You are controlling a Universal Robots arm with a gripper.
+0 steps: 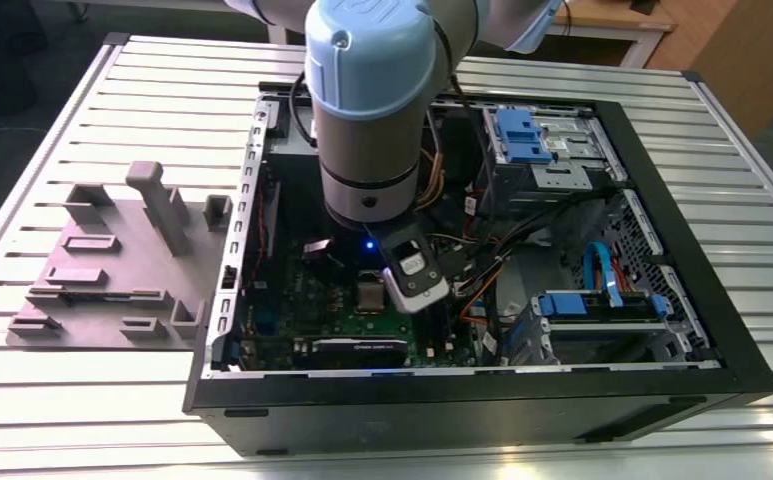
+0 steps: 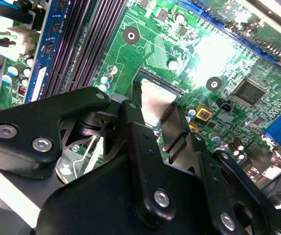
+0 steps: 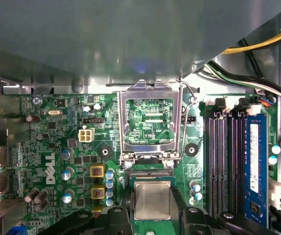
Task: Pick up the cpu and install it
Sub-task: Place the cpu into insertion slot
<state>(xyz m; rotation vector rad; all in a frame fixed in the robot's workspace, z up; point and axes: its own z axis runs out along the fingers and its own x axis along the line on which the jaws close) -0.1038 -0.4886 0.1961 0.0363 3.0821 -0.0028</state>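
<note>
Two black metal fingers (image 2: 136, 137) of the gripper (image 3: 152, 208) squeeze the cpu (image 3: 152, 198), a small flat square chip with a shiny grey top, one finger on each side. In both wrist views the cpu lies level at the dark square socket (image 3: 150, 173) on the green motherboard (image 3: 57, 147); I cannot tell if they touch. A silver metal frame (image 3: 150, 128) stands flipped open just beside it. Long dark memory slots (image 3: 223, 156) run nearby. In the exterior view the grey and blue robot arm (image 1: 366, 120) reaches down into the open black computer case (image 1: 493, 405) on a table of pale metal slats (image 1: 79, 110).
</note>
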